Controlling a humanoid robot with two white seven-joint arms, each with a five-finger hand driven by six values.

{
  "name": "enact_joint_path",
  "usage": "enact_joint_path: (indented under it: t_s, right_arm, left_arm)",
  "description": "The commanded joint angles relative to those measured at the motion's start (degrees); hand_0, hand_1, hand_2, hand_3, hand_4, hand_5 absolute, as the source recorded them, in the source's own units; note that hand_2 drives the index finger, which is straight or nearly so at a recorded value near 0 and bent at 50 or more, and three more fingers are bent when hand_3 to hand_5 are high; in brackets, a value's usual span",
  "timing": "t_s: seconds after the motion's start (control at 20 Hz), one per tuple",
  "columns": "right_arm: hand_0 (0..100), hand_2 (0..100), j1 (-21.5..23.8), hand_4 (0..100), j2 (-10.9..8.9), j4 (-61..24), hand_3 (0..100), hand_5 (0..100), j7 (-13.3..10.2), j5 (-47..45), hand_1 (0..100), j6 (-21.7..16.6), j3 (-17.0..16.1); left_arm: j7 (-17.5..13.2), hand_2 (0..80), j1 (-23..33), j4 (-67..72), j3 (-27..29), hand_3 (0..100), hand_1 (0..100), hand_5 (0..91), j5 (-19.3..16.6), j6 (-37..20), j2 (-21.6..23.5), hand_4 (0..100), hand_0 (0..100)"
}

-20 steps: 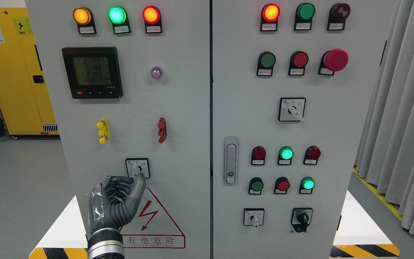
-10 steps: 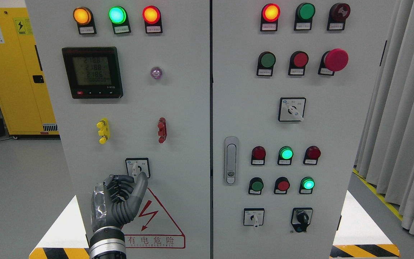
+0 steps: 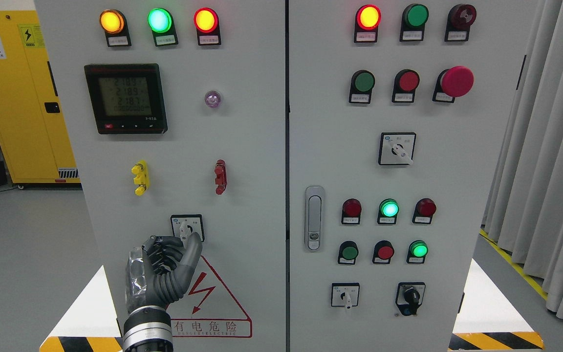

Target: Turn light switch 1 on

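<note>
A grey control cabinet [image 3: 242,146] fills the view. Low on its left door sits the rotary switch [image 3: 187,228]. The left hand [image 3: 164,274] is raised just below it, fingers [image 3: 164,252] curled inward, thumb tip reaching the switch's lower edge.

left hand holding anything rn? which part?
Nothing clearly held. The left hand has its fingers curled, thumb tip at the lower edge of the rotary switch by its white knob; no grip around the knob shows.
</note>
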Motion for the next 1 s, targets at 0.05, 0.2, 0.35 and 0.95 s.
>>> enact_joint_path:
  t_s: [0.05, 0.2, 0.35, 0.95]
  right_arm:
    - [0, 4, 0.0, 0, 0.0, 0.0, 0, 0, 0.0, -1.7, 50, 0.0, 0.0]
    - [0, 4, 0.0, 0, 0.0, 0.0, 0, 0, 0.0, -1.7, 50, 0.0, 0.0]
    - [0, 4, 0.0, 0, 0.0, 0.0, 0, 0, 0.0, -1.7, 50, 0.0, 0.0]
    - [0, 4, 0.0, 0, 0.0, 0.0, 0, 0, 0.0, -1.7, 50, 0.0, 0.0]
  left_arm:
    - [0.0, 57.7, -0.1, 0.6, 0.0, 81, 61, 85.6, 0.0, 0.0, 0.0, 91, 24]
    - [0.0, 57.7, -0.1, 0.6, 0.0, 81, 60, 85.5, 0.0, -0.2, 0.0, 91, 25]
    - [0.1, 57.7, -0.3, 0.6, 0.0, 81, 59, 85.3, 0.1, -0.3, -0.1, 91, 26]
    - [0.3, 57.6, -0.5, 0.7, 0.0, 81, 59, 85.3, 0.1, -0.2, 0.0, 90, 30]
